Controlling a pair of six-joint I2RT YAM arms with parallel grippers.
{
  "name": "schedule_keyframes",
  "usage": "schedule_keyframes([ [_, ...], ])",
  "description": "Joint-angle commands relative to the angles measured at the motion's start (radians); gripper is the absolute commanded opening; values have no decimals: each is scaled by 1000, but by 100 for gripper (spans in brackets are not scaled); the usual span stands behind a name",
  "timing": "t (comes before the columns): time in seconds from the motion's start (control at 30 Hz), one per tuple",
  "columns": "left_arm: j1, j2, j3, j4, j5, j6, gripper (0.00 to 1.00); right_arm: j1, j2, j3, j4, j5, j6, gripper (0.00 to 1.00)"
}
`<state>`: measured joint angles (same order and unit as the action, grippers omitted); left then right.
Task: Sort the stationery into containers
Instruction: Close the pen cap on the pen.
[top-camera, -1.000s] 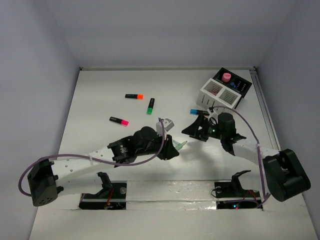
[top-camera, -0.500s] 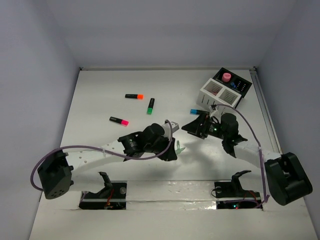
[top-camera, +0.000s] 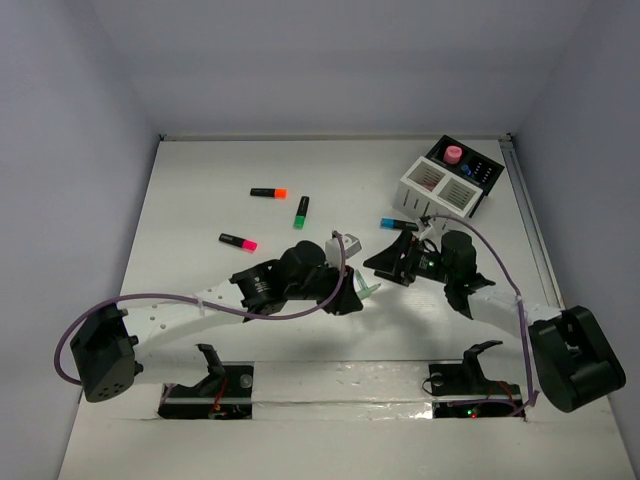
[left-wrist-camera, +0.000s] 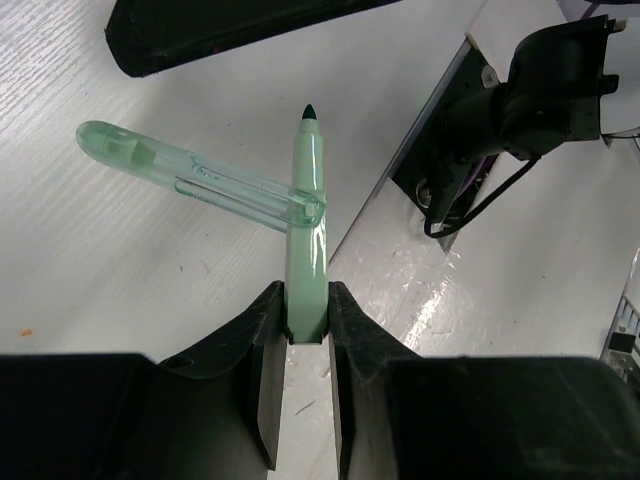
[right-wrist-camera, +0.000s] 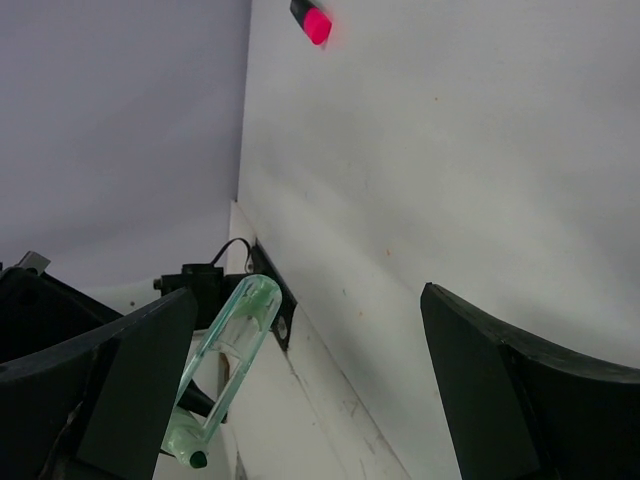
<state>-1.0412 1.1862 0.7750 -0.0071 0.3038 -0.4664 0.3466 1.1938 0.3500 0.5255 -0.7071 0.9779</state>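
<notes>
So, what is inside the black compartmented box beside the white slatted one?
A pink round-topped piece sticks up from the black compartmented box. Its lower part is hidden by the walls; other contents are too small to tell.

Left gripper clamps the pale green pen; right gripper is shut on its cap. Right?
No: the right gripper stands open, not gripping the cap, as the right wrist view shows. The left gripper does clamp the pale green pen.

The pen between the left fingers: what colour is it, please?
The pen is pale mint green with a dark tip; the left wrist view shows it best.
</notes>
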Motion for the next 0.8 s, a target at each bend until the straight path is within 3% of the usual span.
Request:
schedule_keyframes([
  [0.0,-2,-16,14,53,15,23,0,5,18,-9,122,-64,65,100],
  [0.53,-22,-23,-6,85,4,21,0,86,179,-37,470,-166,307,99],
  [0.67,-31,-23,-8,87,-2,21,0,97,216,-43,557,-173,353,88],
  [0.77,-31,-28,-14,87,-6,21,0,106,240,-52,617,-178,383,74],
])
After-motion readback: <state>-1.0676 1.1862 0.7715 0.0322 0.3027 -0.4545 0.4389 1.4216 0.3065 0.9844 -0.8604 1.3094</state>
